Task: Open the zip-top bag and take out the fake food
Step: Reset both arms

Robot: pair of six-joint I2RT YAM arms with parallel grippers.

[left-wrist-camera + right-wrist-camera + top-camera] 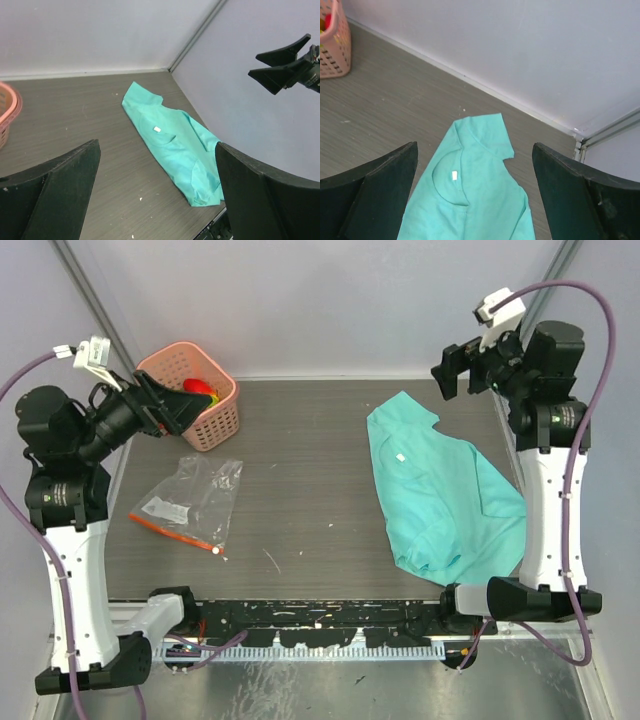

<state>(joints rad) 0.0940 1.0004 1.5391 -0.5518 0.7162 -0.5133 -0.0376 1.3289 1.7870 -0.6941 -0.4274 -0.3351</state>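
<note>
The zip-top bag (188,498) lies flat on the left of the table, with its red-orange zip strip and white slider (215,551) toward the near edge. It looks empty. Fake food (200,389), red, yellow and green, sits in the pink basket (215,425) at the back left; a bit of it also shows in the right wrist view (326,21). My left gripper (172,405) is raised beside the basket's near-left side, open and empty, and it also shows in the left wrist view (156,160). My right gripper (458,375) is raised at the back right, open and empty, above the cloth (475,150).
A teal cloth (445,490) lies spread on the right half of the table and shows in both wrist views (175,145) (470,200). The basket's rim (7,112) shows at the left wrist view's left edge. Walls enclose the table at the back and sides.
</note>
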